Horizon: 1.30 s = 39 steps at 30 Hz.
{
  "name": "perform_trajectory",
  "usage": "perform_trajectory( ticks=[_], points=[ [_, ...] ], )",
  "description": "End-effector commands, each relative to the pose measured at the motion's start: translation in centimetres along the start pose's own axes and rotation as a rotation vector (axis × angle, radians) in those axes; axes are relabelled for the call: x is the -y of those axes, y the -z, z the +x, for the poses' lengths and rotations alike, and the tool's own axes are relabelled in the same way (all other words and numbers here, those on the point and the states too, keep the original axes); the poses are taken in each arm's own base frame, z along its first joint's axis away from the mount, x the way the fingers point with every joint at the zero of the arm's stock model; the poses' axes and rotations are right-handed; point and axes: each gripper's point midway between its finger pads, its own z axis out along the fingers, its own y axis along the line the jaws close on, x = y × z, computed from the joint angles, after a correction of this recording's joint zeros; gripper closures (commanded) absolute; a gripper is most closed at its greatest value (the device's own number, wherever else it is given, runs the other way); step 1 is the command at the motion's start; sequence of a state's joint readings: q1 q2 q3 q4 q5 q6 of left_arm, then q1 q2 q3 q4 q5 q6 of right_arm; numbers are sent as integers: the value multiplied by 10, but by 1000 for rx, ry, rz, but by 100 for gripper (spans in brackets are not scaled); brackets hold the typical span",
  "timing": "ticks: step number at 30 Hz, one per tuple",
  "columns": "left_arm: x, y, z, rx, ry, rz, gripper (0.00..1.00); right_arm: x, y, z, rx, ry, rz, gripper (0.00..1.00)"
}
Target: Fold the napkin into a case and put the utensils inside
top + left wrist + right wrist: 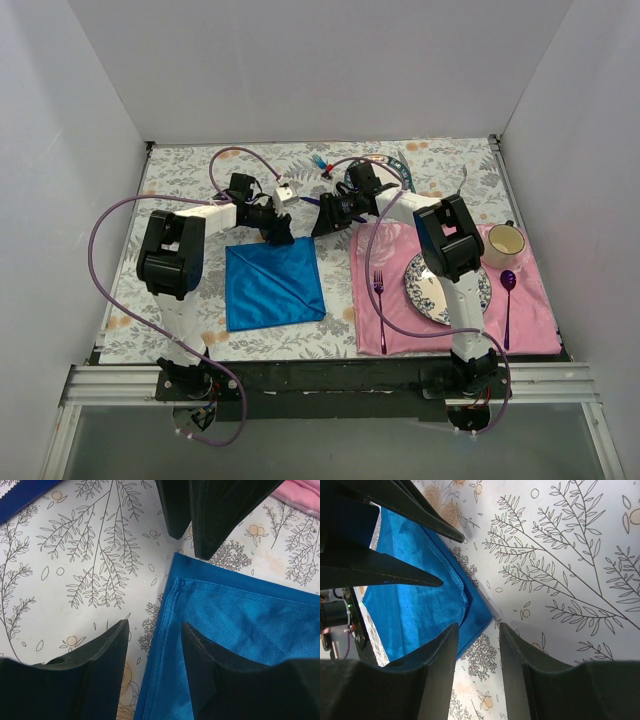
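Napkin [273,285], blue and folded flat, lies just at eight o'clock of the floral table's [180,180] middle. Left gripper [155,625], jaws apart, straddles its twelve-o'clock edge; right gripper [478,626], jaws also apart, straddles its one-o'clock corner.

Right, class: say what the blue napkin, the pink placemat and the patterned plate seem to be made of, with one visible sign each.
Blue napkin: woven cloth with a slight sheen; fine weave, a stitched hem and soft creases show.
Pink placemat: probably fabric, matte; it lies flat with soft folds.
Plate: rigid, perhaps glazed ceramic, possibly plastic; too small to tell.
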State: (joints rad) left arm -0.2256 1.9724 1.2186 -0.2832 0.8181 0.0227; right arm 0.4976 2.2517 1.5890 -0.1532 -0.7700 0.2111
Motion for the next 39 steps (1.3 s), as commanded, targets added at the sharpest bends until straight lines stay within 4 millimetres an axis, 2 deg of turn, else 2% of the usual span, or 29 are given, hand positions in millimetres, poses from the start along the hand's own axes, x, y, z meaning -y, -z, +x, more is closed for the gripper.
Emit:
perform_trajectory(
  ticks=[1,6,7,11,17,19,26,35,39],
  points=[
    [-2,7,-14,16,-53,-28,55,-3,-9,9,-16,-24,-30,55],
    [-2,7,-13,15,-51,-30,55,-4,-12,9,-10,-36,-47,63],
    [-2,7,-13,13,-52,-31,55,-4,-13,8,-9,-36,-49,67],
    [-3,7,-13,12,-53,-36,55,-6,-12,3,-2,-38,-54,76],
    [-1,8,-18,27,-49,-32,52,-26,-5,-4,16,-25,-113,99],
    [2,9,-22,42,-56,-15,47,-33,-1,-7,30,-3,-129,99],
    [4,6,-25,57,-57,12,48,-59,6,-11,80,96,-185,99],
    [8,6,-24,54,-86,52,48,-70,11,-14,99,187,-205,99],
    [9,6,-27,67,-91,69,51,-71,11,-14,101,211,-213,99]
  ],
)
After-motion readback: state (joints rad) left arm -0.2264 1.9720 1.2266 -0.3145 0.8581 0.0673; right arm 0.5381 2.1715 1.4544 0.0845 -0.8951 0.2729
